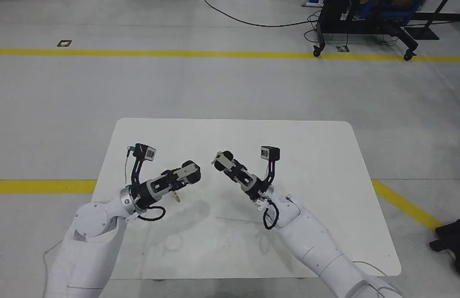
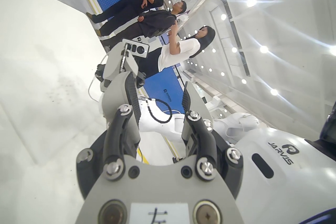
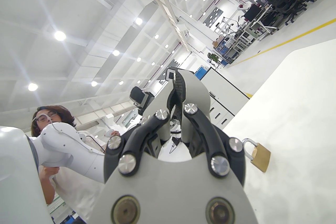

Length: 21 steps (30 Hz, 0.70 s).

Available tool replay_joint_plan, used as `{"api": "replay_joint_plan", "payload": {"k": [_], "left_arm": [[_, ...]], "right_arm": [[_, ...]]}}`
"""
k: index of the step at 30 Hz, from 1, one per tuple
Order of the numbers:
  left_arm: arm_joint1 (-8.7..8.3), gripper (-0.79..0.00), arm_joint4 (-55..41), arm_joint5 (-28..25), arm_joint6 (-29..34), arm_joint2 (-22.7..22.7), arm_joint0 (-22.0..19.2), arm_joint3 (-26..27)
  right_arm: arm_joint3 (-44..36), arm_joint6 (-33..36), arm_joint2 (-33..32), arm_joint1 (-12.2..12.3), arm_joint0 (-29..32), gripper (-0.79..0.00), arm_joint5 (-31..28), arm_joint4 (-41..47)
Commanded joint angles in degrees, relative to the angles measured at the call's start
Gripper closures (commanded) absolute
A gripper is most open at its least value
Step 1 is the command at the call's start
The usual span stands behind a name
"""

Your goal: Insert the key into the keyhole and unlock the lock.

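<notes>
Padlock (image 3: 260,155) lies flat on the white table (image 1: 312,149), just beside the left forearm and untouched by either gripper. Above the table, the left gripper (image 2: 160,97) hangs with fingers wide and empty. Facing it, the right gripper (image 3: 178,89) has fingers pressed together, though whether they pinch a key cannot be told. Likely risk: the lock is unheld, so a push at the keyhole could slide or spin it.

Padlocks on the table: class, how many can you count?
1. The padlock lies on the table, close beside the left arm; the arms could hide another.
</notes>
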<state>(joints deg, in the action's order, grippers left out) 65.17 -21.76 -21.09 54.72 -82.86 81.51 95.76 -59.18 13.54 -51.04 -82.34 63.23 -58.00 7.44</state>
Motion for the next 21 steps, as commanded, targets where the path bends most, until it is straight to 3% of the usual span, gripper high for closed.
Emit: {"api": "replay_joint_plan", "payload": {"k": [1,6,16,21], "left_arm": [[0.04,-0.274,2.54,-0.29,-1.62,0.67,-0.39,0.02],[0.2,-0.212,9.41,-0.14,-6.47,2.78,-1.22,0.06],[0.41,-0.191,12.55,0.53,-8.81,5.98,-3.4,-0.78],[0.45,-0.099,13.77,1.03,-10.14,6.81,-4.24,-1.26]], "right_arm": [[0.16,0.24,0.05,-0.1,-0.15,0.0,0.0,0.23],[0.63,0.76,0.1,-0.37,-0.45,0.0,0.0,0.76],[1.83,1.29,0.23,-0.95,-1.1,0.0,0.0,0.96],[2.1,1.31,-0.06,-1.13,-1.28,0.0,0.0,0.77]]}}
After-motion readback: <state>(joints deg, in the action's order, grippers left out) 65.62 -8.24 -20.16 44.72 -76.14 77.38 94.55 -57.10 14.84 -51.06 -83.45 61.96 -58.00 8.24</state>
